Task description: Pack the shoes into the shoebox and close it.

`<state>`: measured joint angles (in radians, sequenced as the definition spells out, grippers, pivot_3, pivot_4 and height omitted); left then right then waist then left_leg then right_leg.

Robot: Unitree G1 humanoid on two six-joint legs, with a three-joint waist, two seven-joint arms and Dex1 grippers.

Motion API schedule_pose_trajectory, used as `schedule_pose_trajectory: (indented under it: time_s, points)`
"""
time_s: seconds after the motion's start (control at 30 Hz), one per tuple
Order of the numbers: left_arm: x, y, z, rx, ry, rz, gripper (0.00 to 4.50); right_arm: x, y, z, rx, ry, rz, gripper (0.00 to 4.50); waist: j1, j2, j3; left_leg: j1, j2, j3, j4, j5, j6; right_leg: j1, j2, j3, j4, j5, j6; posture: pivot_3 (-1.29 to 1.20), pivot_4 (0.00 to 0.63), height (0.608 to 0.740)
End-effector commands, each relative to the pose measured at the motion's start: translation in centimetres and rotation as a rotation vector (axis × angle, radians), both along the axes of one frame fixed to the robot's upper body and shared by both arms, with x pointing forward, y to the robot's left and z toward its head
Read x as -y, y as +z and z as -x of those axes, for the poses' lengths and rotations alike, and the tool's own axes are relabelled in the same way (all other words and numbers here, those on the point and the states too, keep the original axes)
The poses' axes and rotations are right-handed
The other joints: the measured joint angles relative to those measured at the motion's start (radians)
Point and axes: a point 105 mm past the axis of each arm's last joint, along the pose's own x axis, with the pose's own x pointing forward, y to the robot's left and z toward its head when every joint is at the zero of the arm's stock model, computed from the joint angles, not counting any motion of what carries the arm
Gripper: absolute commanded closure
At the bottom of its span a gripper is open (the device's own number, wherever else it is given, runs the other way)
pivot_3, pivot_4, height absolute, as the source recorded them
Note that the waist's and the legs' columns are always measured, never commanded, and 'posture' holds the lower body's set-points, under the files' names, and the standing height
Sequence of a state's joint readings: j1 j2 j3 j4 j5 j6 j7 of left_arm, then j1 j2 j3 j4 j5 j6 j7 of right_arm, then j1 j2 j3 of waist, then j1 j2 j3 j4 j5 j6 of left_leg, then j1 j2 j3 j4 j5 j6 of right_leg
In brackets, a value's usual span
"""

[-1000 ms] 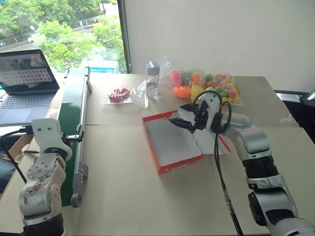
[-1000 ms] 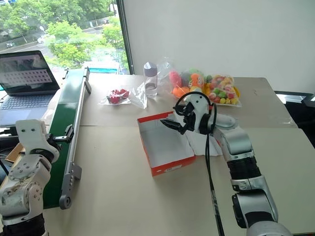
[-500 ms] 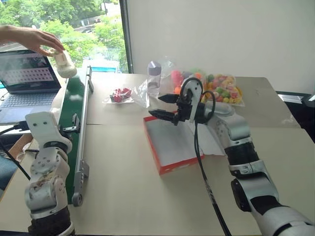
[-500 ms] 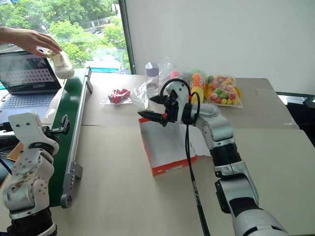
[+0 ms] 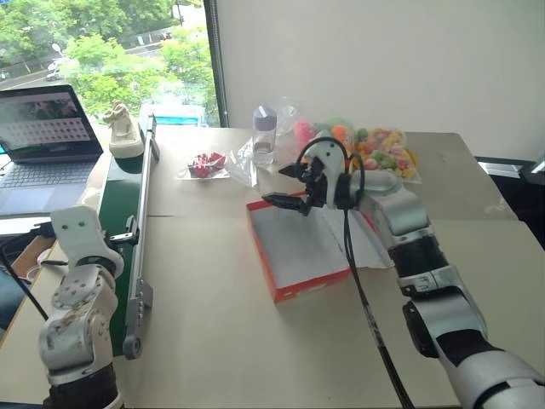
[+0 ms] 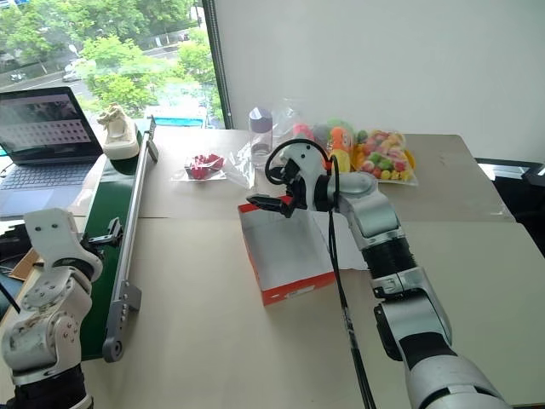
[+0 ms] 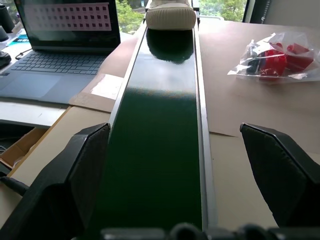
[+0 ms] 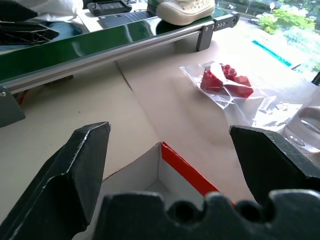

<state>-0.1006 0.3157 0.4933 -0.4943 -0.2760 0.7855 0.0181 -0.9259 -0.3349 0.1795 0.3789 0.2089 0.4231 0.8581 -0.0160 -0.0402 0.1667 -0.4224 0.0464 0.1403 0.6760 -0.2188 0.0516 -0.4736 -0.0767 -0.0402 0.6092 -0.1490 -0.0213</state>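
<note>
One cream-white openwork shoe [image 5: 125, 136] sits at the far end of the long green conveyor tray [image 5: 123, 200], lying lengthwise along it, straight ahead of my left gripper [image 7: 192, 165]. That arm is nearer, I judge. Both grippers gape empty; my right gripper [image 5: 289, 187] hovers over the open red-orange cardboard shoebox [image 5: 298, 249].

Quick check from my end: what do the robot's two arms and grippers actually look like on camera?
Both arms are built of rounded segments with black joints, silver-grey on the right arm and white on the left. The right gripper has two black pointed fingers on a white housing, with a black cable looping over it and trailing down the forearm. The left gripper has broad, matte black, wedge-shaped fingers.
</note>
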Motion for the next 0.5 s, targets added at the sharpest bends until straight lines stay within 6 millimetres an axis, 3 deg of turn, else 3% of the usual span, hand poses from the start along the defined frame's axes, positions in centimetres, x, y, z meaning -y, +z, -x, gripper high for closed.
schedule_pose_trajectory:
  time_s: [0.03,0.23,0.5]
  points:
    - [0.0,1.5,0.5,0.069,-0.004,-0.012,0.04,0.1,0.5,-0.6,0.011,-0.047,-0.035,0.00,0.001,0.000,0.000,0.000,0.000,0.000,0.000,0.000,0.000,0.000,0.000,0.000,0.000,0.001,-0.002,0.00,0.150,0.740]
    - [-0.2,1.5,-0.2,0.070,-0.002,-0.010,0.04,-0.2,-0.1,-0.4,-0.010,-0.045,-0.053,0.00,0.001,0.000,0.000,-0.001,0.000,0.000,0.000,0.000,0.000,0.000,0.000,0.000,0.000,0.001,-0.002,0.00,0.150,0.740]
    - [-2.0,3.6,-3.3,0.090,0.038,-0.047,0.04,0.1,-0.1,-0.2,-0.009,-0.057,-0.059,0.00,0.002,0.000,0.000,-0.001,-0.001,0.000,0.000,0.000,0.000,0.000,0.000,-0.001,0.000,0.000,0.002,0.00,0.150,0.740]
